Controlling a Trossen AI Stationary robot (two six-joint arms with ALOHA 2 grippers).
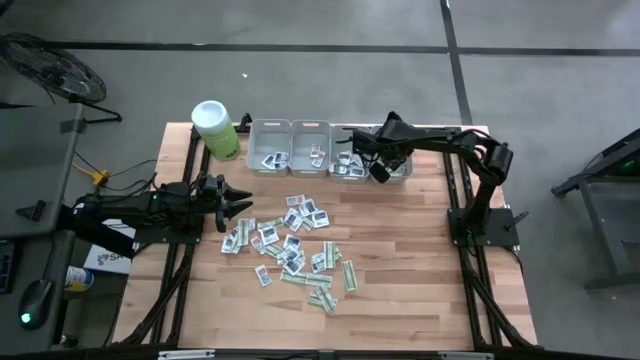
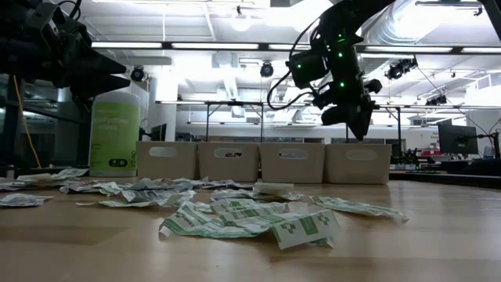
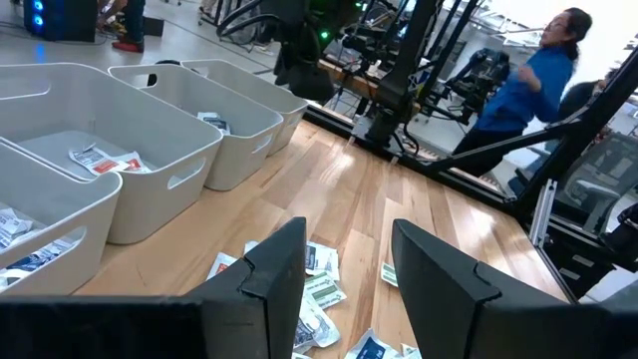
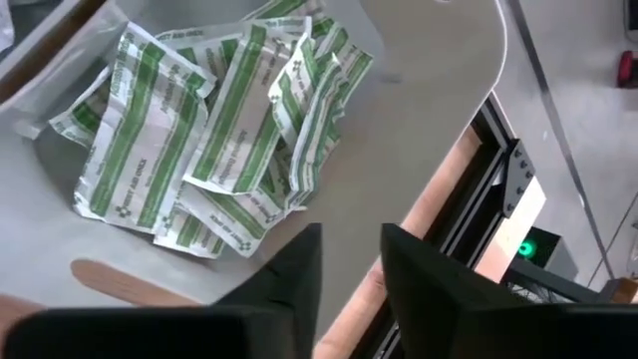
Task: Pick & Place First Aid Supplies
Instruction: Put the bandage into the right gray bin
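Wooden table (image 1: 400, 260), scattered packets (image 1: 290, 245), grey bins (image 1: 290, 145), lime-green canister (image 1: 215, 130) beside

From above, prints on the scattered packets (image 1: 290, 245) are too small to read, and the right arm hides part of the rightmost bin (image 1: 400, 172).

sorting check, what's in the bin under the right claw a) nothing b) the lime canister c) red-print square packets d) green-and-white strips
d: the right wrist view looks down past the right claw into a grey bin holding a heap of green-and-white strips.
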